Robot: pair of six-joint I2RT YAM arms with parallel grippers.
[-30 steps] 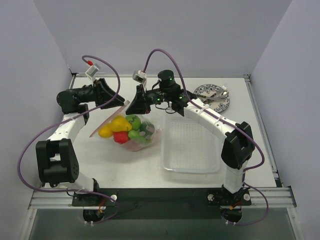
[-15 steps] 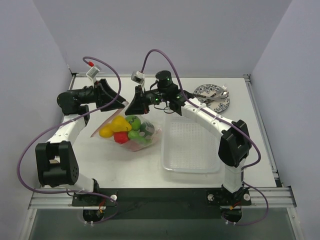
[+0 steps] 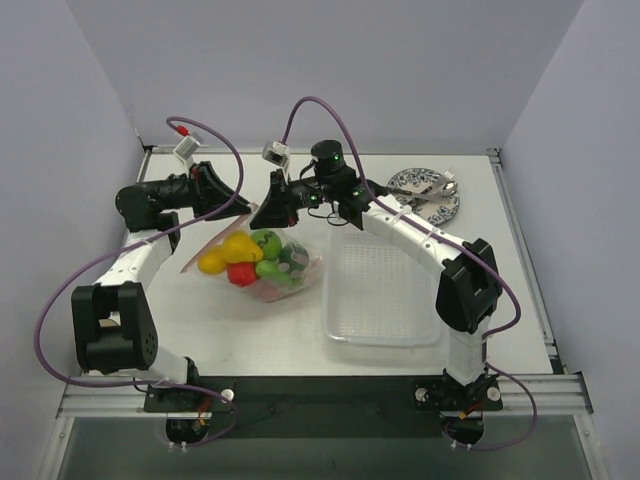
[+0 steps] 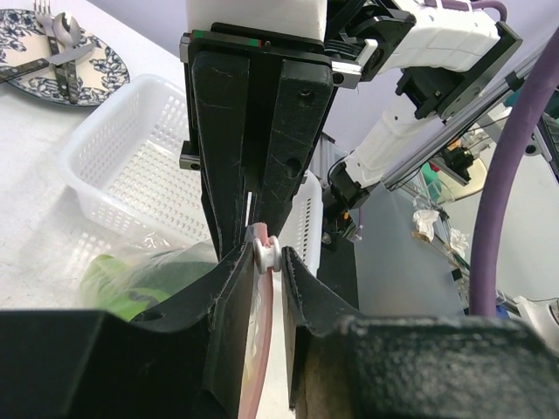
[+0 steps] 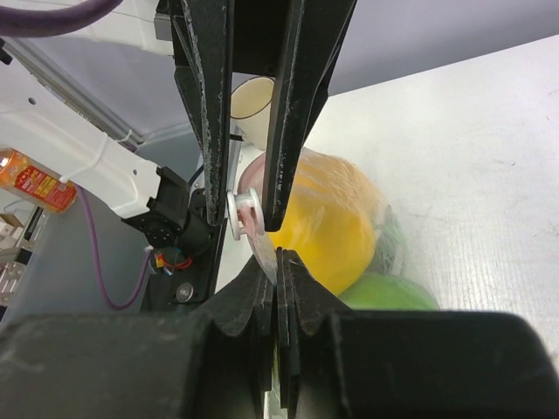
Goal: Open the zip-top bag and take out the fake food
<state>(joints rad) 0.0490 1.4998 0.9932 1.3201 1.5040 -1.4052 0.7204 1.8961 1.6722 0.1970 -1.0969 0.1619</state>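
While the zip-top bag (image 3: 262, 268) is sitting left of the white mesh tray (image 3: 385, 290) with the fake food (image 3: 245, 258) inside, the right gripper (image 5: 276, 262) is pinching its mouth tight, and the left gripper (image 4: 262, 271) is straddling the pink zip strip (image 4: 258, 336) by the slider (image 4: 266, 251), can't tell if it's gripping.

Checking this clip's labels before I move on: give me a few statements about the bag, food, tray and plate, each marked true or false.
1. The fake food lies inside the zip-top bag. True.
2. The white mesh tray holds a yellow fruit. False: the yellow pieces are in the bag, and nothing shows in the tray.
3. The left gripper and the right gripper both grip the bag at its mouth. True.
4. The plate sits beside the left arm's base. False: it is at the far right, beyond the tray.
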